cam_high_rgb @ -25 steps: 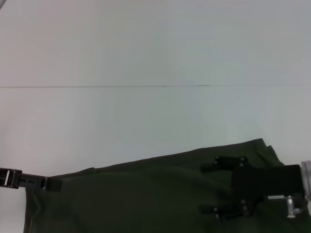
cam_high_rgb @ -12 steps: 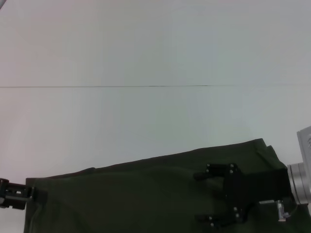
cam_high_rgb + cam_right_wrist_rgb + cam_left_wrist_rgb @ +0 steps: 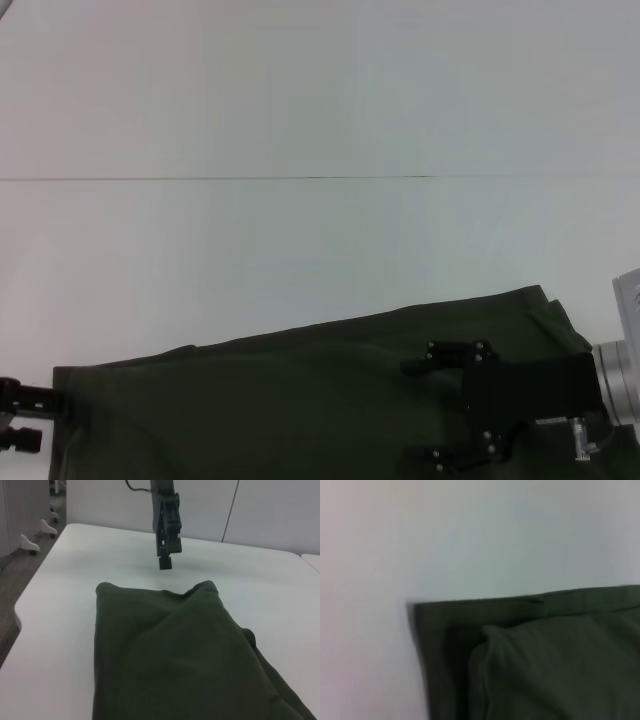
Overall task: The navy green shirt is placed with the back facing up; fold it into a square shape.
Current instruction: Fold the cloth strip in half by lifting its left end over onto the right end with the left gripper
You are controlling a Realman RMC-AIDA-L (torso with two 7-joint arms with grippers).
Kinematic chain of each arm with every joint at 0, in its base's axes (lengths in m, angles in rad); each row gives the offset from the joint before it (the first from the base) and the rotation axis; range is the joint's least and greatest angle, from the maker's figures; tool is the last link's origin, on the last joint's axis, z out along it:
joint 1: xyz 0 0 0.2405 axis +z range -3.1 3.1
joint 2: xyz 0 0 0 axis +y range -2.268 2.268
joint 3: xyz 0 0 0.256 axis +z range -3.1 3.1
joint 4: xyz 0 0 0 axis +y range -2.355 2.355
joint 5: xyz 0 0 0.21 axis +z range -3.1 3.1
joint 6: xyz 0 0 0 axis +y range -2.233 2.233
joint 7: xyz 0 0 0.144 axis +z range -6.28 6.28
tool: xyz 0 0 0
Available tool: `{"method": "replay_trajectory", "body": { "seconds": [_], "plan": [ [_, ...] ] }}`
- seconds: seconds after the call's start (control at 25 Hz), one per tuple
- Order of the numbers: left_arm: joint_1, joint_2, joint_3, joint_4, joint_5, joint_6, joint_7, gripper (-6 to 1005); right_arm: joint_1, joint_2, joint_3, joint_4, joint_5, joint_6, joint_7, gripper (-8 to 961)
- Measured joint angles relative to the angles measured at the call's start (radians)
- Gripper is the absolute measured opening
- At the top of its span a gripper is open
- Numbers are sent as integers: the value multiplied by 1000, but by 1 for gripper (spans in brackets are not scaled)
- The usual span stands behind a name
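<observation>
The navy green shirt (image 3: pixel 300 400) lies folded, plain side up, along the near edge of the white table (image 3: pixel 300 120). It also shows in the right wrist view (image 3: pixel 170 650) and the left wrist view (image 3: pixel 545 660), where a corner with layered folds shows. My right gripper (image 3: pixel 428 408) hovers open over the shirt's right part, with nothing between its fingers. My left gripper (image 3: pixel 22 415) sits just off the shirt's left edge with its fingers apart and holds nothing. In the right wrist view the left gripper (image 3: pixel 165 562) hangs above bare table beyond the shirt's edge.
A thin seam (image 3: pixel 300 178) crosses the table. White wall panels (image 3: pixel 250 510) stand behind the table, and chair feet (image 3: pixel 35 535) rest on the floor beside it. Bare tabletop stretches beyond the shirt.
My left gripper has drawn back to the left, off the shirt's left edge, and let go of it. My right gripper has shifted slightly left and nearer, staying open.
</observation>
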Motion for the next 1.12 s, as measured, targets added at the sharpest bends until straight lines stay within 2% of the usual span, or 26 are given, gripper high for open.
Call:
{"method": "replay_trajectory", "body": {
  "seconds": [0.2, 1.12],
  "plan": [
    [3, -8, 3, -37, 19, -36, -2, 947, 6, -2, 1, 1, -1, 1, 0, 925],
    [5, -15, 32, -63, 53, -122, 1, 947, 11, -3, 5, 3, -1, 3, 0, 925]
  ]
}}
